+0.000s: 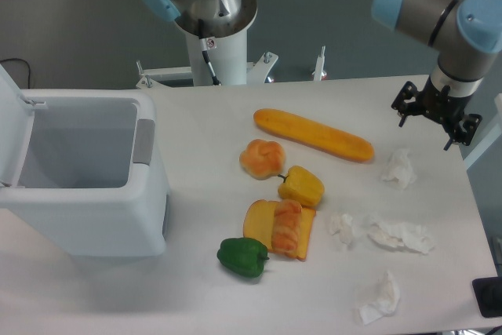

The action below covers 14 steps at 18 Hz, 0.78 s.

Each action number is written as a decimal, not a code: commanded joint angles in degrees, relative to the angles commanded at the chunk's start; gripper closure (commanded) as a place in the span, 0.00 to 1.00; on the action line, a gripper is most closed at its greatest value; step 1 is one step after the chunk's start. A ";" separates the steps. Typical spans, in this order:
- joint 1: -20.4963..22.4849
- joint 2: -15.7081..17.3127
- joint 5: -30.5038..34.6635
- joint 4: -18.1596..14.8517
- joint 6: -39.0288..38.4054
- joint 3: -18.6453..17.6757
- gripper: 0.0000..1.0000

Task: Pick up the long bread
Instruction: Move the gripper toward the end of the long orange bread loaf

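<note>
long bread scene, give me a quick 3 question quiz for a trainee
1. True or false: the gripper is holding the long bread.
2. Which item lies nearest the open white bin? A) green pepper B) yellow pepper C) round bun
3. Fill in: the twisted pastry lies on a flat square ____.

Key
1. False. The gripper hangs to the right of the loaf, apart from it, with nothing between its fingers.
2. A, the green pepper.
3. Slice of bread.
</note>
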 joint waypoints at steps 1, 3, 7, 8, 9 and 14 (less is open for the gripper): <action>0.00 -0.09 0.00 0.18 0.00 0.00 0.00; 0.00 -0.26 0.00 0.36 0.00 0.00 0.00; 0.00 -0.62 -0.09 2.37 -0.61 -1.93 0.00; 0.17 -1.05 -0.17 3.77 -0.62 -2.80 0.00; 0.52 -1.66 -0.26 4.83 -0.70 -3.77 0.00; 0.79 -1.23 -0.26 5.98 -0.27 -8.51 0.00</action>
